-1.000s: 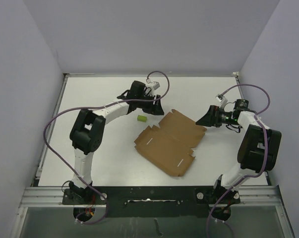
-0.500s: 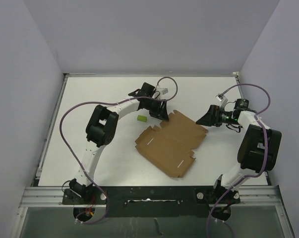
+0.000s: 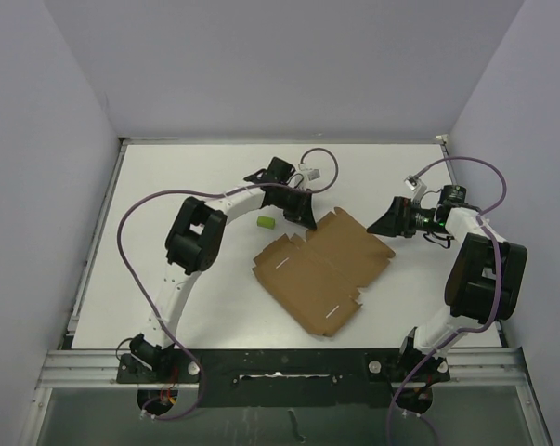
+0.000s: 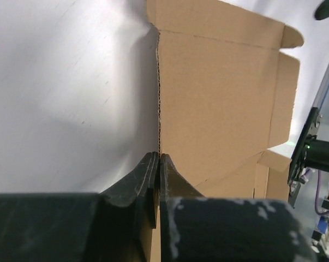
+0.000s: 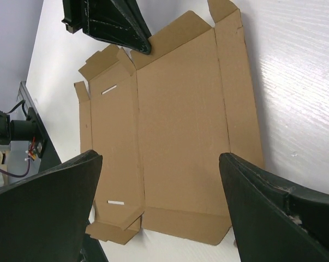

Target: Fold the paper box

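Progress: close to zero, judging by what shows. The paper box [image 3: 321, 269] is an open die-cut blank lying flat on the desk [image 3: 168, 186], right of centre and skewed so one corner points at the arm bases. No wall is stood up, no tab is tucked and no crease is visibly bent.

- Near: the near corner and both long panels lie flat. Two pale slots [image 3: 281, 264] are exposed, with nothing inserted.
- Middle: the main panel is bare. Side flaps and notched tabs are splayed outward in plane with it.
- Far left edge: the left gripper [image 3: 306, 216] is on the blank's far-left edge. In the wrist view its jaws are together with the cardboard edge running straight into the seam, so I read that as pinching the box edge. Can't tell if that edge is off the desk yet.
- Far right: the right gripper [image 3: 372, 226] is just off the blank's right corner, not touching it, with jaws spread wide and nothing between them.

Left to do: essentially everything. That means raising the side walls, folding the end flaps in, seating the tabs in the slots and closing the lid panel.

Containers: the box is the only one, and as a flat sheet it holds nothing. A small yellow-green object [image 3: 266, 222] sits on the desk just beyond the blank's left corner, clear of the cardboard.
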`<state>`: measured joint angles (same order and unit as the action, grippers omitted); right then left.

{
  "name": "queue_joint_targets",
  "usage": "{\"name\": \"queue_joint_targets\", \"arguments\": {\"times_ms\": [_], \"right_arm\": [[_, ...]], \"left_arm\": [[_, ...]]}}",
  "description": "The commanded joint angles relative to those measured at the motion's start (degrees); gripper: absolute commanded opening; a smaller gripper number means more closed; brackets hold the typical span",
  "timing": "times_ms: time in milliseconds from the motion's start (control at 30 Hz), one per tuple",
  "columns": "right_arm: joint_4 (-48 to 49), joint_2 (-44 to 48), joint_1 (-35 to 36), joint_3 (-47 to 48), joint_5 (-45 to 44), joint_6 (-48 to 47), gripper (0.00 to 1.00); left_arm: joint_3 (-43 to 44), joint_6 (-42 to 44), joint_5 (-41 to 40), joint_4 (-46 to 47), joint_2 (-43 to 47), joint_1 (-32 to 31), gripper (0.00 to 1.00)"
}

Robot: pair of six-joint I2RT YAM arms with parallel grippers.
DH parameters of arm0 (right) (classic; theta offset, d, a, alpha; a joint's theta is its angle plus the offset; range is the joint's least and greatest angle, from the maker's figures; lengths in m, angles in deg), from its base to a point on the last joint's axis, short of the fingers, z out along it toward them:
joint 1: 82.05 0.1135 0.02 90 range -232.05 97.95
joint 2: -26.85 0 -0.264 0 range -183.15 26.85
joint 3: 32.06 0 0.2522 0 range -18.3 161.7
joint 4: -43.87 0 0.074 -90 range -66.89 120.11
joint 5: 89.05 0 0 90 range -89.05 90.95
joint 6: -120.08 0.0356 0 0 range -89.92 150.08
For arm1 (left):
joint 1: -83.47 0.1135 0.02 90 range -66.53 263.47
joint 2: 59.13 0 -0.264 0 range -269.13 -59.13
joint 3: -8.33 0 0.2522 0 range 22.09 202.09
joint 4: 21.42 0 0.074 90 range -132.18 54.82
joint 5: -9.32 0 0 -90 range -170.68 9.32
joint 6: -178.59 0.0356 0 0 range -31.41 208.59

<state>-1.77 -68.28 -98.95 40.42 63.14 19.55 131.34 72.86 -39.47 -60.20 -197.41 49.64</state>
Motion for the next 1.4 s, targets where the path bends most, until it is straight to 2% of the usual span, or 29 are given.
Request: {"name": "queue_joint_targets", "arguments": {"times_ms": [0,133,200,333,500,733,900,1100,1267,1367], "right_arm": [[-1.72,1.71,0.17,2.67,1.0,-3.37,0.93],[-2.4,5.43,1.25,3.02,-3.17,-7.28,0.93],[-2.7,6.73,1.24,3.11,-4.27,-8.58,0.94],[-4.04,7.42,0.44,3.51,-4.4,-10.3,0.99],[-7.49,4.97,1.57,4.43,0.12,-12.39,0.98],[-11.25,3.27,7.75,5.7,3.46,-15.31,1.0],[-12.32,1.5,9.6,6.24,2.63,-15.6,0.86],[-13.44,0.09,11.52,7.06,1.18,-16.28,0.64],[-14.2,-0.14,11.55,7.41,1.85,-16.5,0.4],[-14.66,-0.19,11.55,7.53,2.51,-16.67,0.21]], "left_arm": [[-5.0,5.29,7.85,12.79,4.74,0.14,0.0],[-18.28,10.97,8.82,28.77,14.31,0.06,0.0],[-25.59,12.31,8.53,38.79,18.77,-0.01,0.0],[-35.09,12.98,8.78,53.01,23.85,-0.01,0.0],[-39.91,11.45,8.36,61.34,25.33,-0.01,0.0],[-40.63,11.12,6.72,62.38,25.88,-0.01,0.0],[-41.4,10.89,6.34,64.01,26.3,0.17,0.0],[-41.14,9.33,6.04,65.26,25.6,0.74,0.0],[-41.48,9.48,5.64,65.44,26.07,1.23,0.0],[-41.57,9.49,5.31,65.44,26.2,1.47,0.0]]}}
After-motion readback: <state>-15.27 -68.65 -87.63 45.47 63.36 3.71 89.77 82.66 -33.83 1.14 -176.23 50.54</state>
